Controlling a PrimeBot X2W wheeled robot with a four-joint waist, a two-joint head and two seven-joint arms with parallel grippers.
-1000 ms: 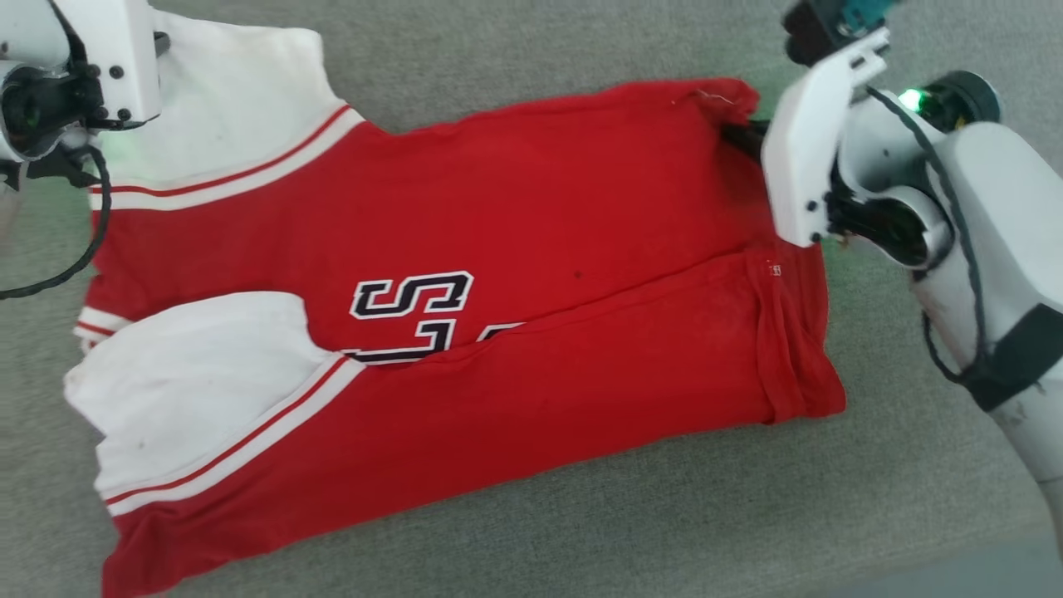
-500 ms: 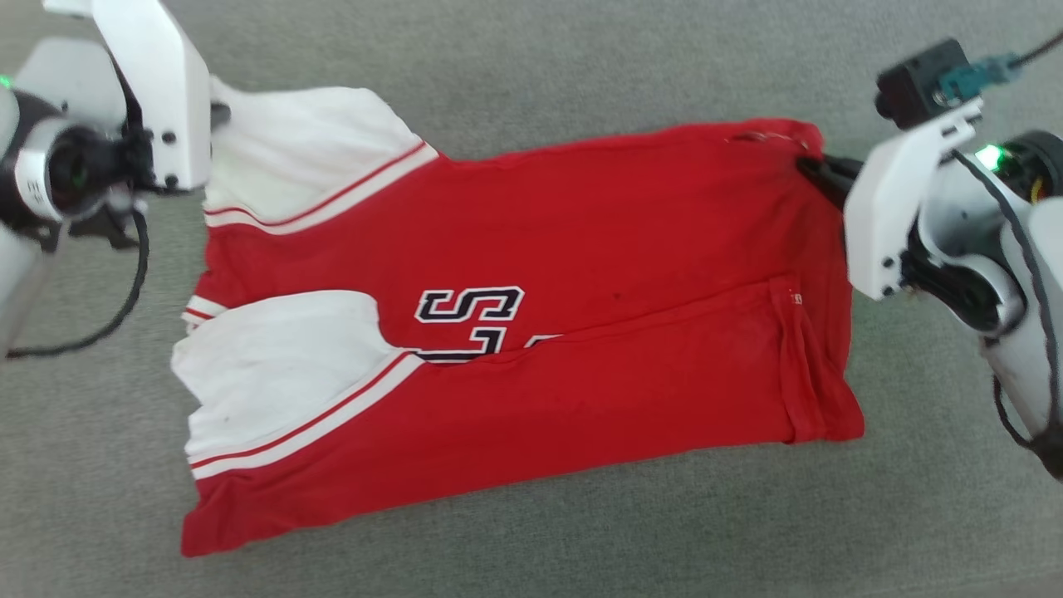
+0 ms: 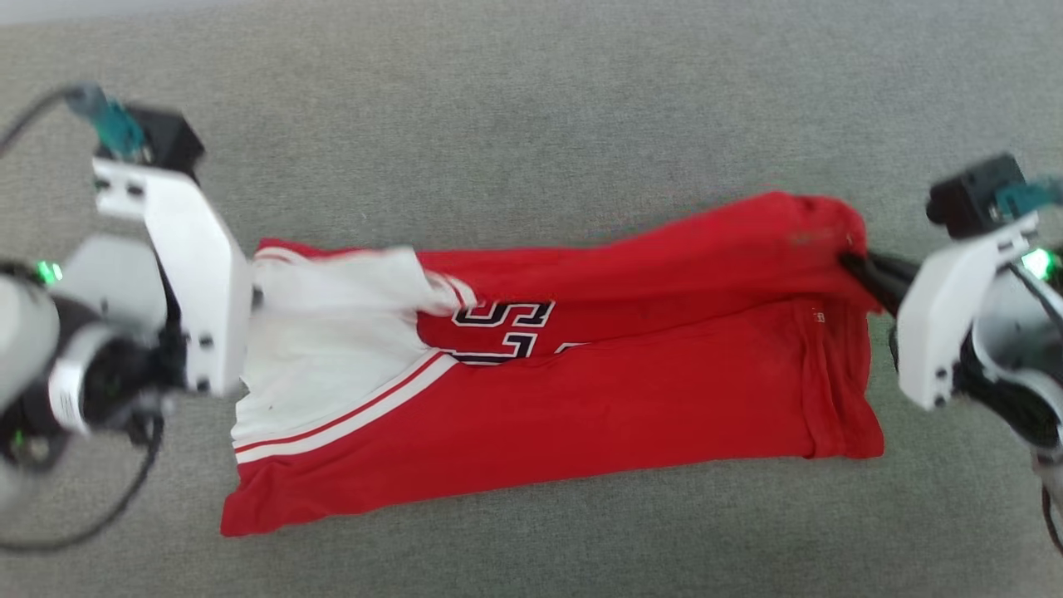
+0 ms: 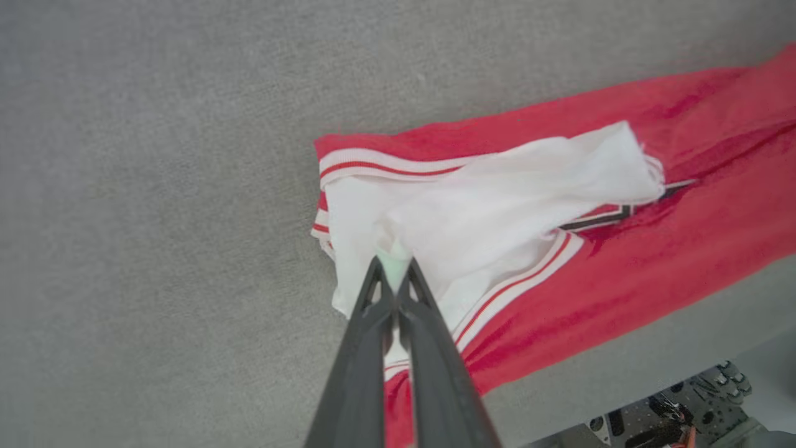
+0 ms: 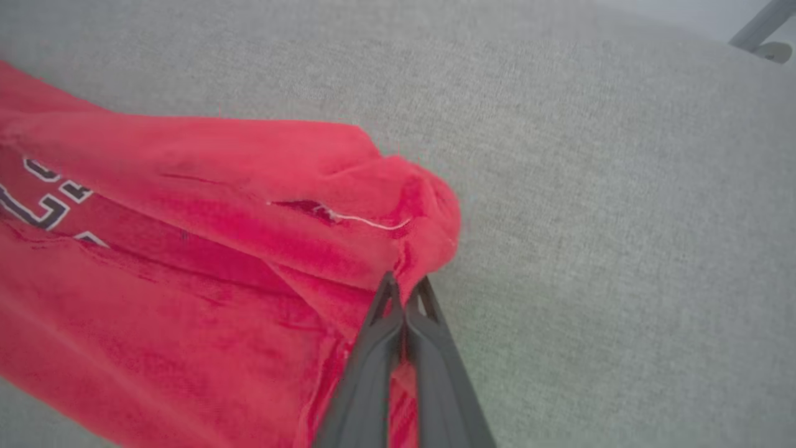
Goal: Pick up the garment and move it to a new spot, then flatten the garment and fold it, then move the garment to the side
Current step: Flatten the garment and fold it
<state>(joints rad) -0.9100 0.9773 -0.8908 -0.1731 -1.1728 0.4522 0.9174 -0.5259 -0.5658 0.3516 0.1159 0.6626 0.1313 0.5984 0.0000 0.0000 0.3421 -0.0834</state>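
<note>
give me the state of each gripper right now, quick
left gripper: closed, pinching the white sleeve of the red T-shirt
right gripper: closed, pinching the same shirt's red hem corner

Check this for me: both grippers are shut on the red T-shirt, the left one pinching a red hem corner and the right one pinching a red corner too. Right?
Not quite. The left gripper pinches the white sleeve, not a red hem corner; the left wrist view shows it. The rest stands: both are shut on the T-shirt, the right gripper on a red corner.
</note>
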